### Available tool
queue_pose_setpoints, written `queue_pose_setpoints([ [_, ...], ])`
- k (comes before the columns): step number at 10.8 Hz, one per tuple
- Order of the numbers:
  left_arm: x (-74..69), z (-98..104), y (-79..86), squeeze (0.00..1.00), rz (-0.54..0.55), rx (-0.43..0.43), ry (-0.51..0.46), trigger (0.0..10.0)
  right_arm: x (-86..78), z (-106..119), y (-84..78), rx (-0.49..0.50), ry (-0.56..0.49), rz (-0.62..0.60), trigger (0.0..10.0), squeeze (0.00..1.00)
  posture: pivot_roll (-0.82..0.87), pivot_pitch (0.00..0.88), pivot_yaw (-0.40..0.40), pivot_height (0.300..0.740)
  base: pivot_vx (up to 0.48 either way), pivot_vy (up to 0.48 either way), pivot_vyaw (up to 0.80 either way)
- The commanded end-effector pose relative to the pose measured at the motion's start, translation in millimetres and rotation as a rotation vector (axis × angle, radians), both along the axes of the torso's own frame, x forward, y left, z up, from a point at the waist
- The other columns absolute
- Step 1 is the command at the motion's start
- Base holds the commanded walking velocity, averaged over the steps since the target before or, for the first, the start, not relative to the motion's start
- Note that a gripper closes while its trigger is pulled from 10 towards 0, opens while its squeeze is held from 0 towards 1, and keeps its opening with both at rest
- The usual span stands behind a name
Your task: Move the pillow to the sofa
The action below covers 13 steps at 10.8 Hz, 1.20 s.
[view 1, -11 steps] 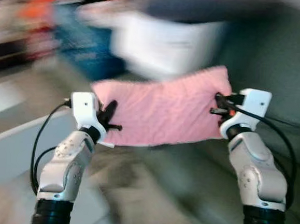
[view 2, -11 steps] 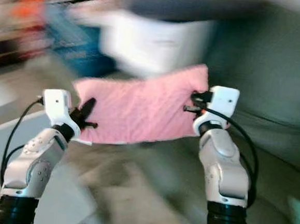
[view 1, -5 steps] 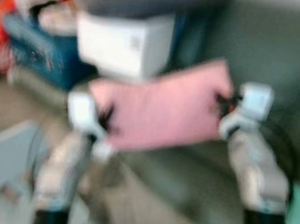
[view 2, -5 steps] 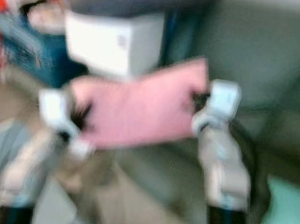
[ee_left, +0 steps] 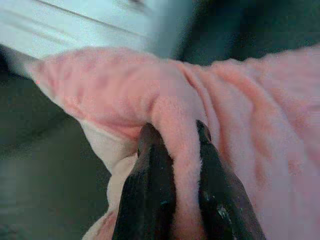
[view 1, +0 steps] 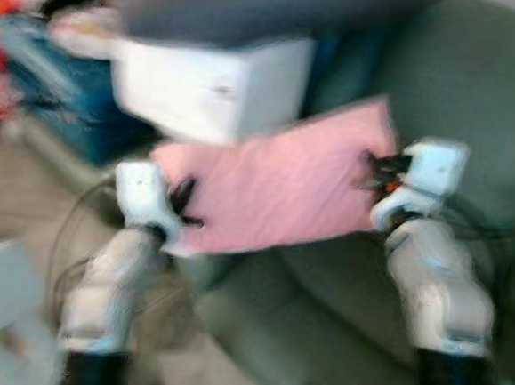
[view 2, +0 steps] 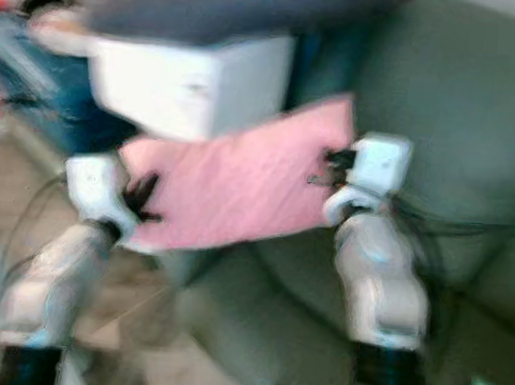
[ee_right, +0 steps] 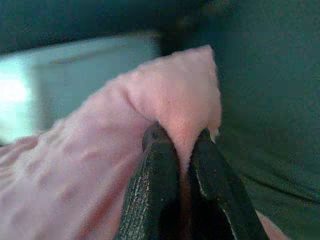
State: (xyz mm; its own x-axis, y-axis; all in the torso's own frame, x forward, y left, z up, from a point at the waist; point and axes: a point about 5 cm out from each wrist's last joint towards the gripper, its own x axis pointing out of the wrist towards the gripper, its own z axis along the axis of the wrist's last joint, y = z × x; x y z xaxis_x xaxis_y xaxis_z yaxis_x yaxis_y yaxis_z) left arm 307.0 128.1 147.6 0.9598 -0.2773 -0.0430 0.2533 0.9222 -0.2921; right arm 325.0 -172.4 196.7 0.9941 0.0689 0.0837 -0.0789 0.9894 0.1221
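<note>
A pink pillow (view 1: 285, 181) is held up in the air between the two arms, stretched flat and slightly tilted, with its right end higher than its left. It is carried by nothing but the grippers and hangs in front of the green sofa (view 1: 479, 94), above the front edge of the sofa's seat cushion. The left gripper (ee_left: 175, 145) is closed on a fold of pink fabric at the pillow's left edge, the cloth being pinched tightly between the two black fingers (ee_left: 150, 185). The right gripper (ee_right: 176, 142) is likewise clamped on the pillow's upper right corner, with a ridge of fabric squeezed between its fingers (ee_right: 155, 180). A white box (view 1: 208, 86) is seen behind the pillow's left half, and a blue container (view 1: 78, 89) lies beyond it toward the left. The head views are blurred.
</note>
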Motion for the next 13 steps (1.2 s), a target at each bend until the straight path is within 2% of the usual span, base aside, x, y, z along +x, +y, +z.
queue_pose_setpoints([
  [1, -0.3, 0, 12.9, 0.0, 0.035, 0.004, 0.007, 10.0, -1.0, 4, 10.6, 0.008, -0.023, 0.033, 10.0, 0.0, -0.1, 0.068, 0.008, 0.74, 0.0, 0.0, 0.0],
  [5, 4.5, 2, 18.0, 0.0, 0.045, 0.01, 0.006, 10.0, -0.9, 3, 10.4, 0.009, -0.02, 0.021, 10.0, 0.0, -0.1, 0.062, 0.011, 0.74, 0.0, 0.0, 0.0],
  [6, 4.5, 2, 16.8, 0.0, 0.038, 0.01, 0.007, 10.0, 0.0, 3, 9.1, 0.009, -0.011, 0.017, 10.0, 0.0, -0.1, 0.062, 0.012, 0.74, 0.0, 0.0, -0.8],
  [9, 3.3, -1, 12.0, 0.0, -0.001, 0.006, 0.031, 10.0, 0.6, 4, 9.0, 0.007, -0.015, 0.016, 10.0, 0.0, -0.1, 0.057, 0.013, 0.74, 0.0, 0.48, -0.79],
  [11, 3.6, -2, 10.4, 0.0, 0.001, 0.009, 0.043, 10.0, 1.3, 5, 9.2, 0.005, -0.025, 0.019, 10.0, 0.0, -0.1, 0.055, 0.009, 0.74, 0.0, 0.48, 0.0],
  [12, 2.5, 0, 9.8, 0.0, 0.008, 0.032, 0.011, 10.0, 1.3, 6, 8.5, 0.003, -0.027, 0.018, 10.0, 0.0, -0.1, 0.057, 0.009, 0.74, 0.0, 0.0, 0.0],
  [13, 1.1, -1, 7.7, 0.0, -0.004, 0.015, 0.016, 10.0, 0.9, 6, 8.2, 0.001, -0.027, 0.016, 10.0, 0.0, -0.1, 0.054, 0.007, 0.74, 0.0, 0.0, 0.0],
])
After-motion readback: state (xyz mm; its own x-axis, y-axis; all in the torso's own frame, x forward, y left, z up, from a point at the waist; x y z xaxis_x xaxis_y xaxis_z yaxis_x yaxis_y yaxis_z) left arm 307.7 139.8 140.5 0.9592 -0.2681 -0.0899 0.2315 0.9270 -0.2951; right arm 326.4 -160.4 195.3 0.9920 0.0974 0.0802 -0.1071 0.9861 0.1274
